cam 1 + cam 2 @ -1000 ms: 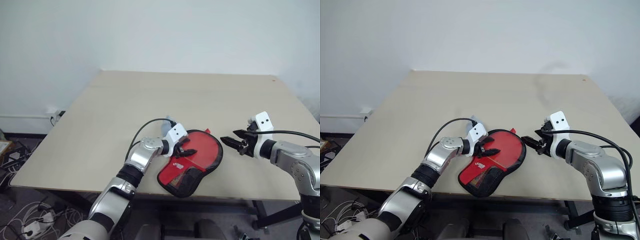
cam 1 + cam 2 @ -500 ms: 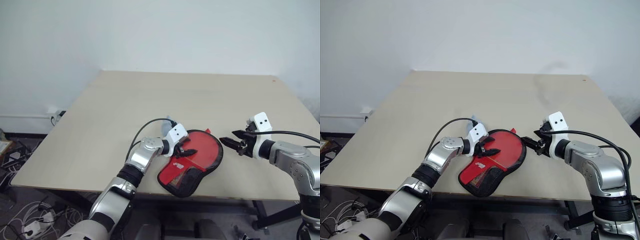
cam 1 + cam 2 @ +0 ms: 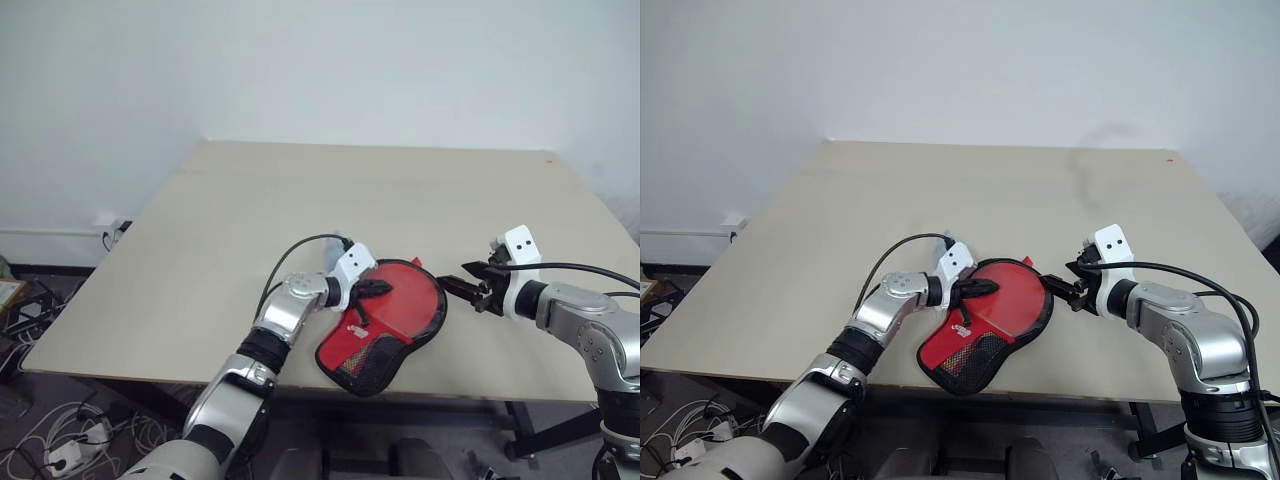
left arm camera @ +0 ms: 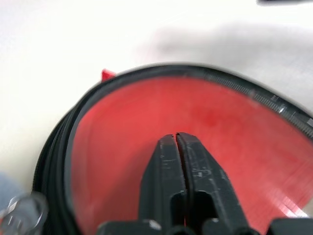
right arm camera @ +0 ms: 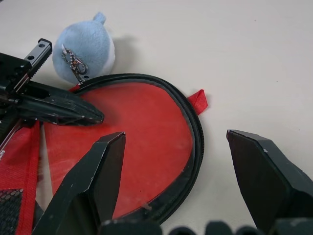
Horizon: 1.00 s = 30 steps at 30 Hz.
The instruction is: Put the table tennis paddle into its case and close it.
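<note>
My left gripper [image 3: 985,287] hovers pinched shut, empty, over the paddle [image 3: 1005,300] in its case [image 3: 965,365] near the table [image 3: 940,200] front; right gripper [image 5: 171,161] wide beside. Blind tugging could drag everything off.

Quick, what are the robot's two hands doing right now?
Left end effector: closed, empty, above the case.
Right end effector: open, holding nothing.

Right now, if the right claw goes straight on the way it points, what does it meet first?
Most likely the rounded edge of the case, with the red paddle inside. The open right claw points at it, seemingly slightly above the table; depth is unclear.
</note>
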Each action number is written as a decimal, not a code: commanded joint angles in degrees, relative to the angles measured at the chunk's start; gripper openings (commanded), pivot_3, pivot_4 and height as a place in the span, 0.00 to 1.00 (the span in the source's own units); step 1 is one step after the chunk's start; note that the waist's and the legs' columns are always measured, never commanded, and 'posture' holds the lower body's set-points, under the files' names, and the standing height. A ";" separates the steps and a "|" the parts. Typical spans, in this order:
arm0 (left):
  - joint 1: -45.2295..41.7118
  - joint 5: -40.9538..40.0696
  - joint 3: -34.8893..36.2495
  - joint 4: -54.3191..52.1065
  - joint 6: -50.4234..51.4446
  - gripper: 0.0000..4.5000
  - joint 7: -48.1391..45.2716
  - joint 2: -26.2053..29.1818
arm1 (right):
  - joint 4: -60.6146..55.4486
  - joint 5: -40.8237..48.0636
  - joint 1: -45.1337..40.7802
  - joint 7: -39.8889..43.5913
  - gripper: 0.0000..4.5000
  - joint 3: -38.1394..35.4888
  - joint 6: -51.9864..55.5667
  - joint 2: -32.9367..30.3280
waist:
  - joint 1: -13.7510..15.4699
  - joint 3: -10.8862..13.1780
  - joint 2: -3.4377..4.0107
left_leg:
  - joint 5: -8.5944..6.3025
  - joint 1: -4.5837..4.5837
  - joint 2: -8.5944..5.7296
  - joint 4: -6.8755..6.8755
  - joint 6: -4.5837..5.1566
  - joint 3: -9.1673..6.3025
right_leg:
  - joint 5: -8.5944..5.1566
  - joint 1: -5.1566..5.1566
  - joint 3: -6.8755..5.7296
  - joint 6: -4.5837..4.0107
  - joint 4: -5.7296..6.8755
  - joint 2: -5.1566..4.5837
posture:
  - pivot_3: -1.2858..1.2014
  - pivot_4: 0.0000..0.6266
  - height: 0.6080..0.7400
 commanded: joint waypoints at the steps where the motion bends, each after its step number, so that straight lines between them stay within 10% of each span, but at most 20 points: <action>1: -2.10 -1.58 0.67 -3.90 -0.91 0.01 -1.55 -0.88 | -1.53 -0.02 -1.43 -0.03 0.79 -0.78 -1.01 0.03 | 0.00 0.00 0.00 | 0.00 0.00 0.00 0.00 0.00 0.00 | 0.00 0.00 0.00 0.00 0.00 0.00 | 0.52 0.00 1.00; 30: 0.73 4.33 -3.85 5.98 -5.12 0.01 -3.19 -0.67 | 21.59 -0.24 -22.69 3.27 0.79 1.82 -4.27 8.60 | -0.17 -0.12 0.19 | 0.03 0.18 0.01 0.04 0.05 0.01 | 0.05 0.09 -0.01 -0.07 0.15 0.01 | 0.52 0.00 1.00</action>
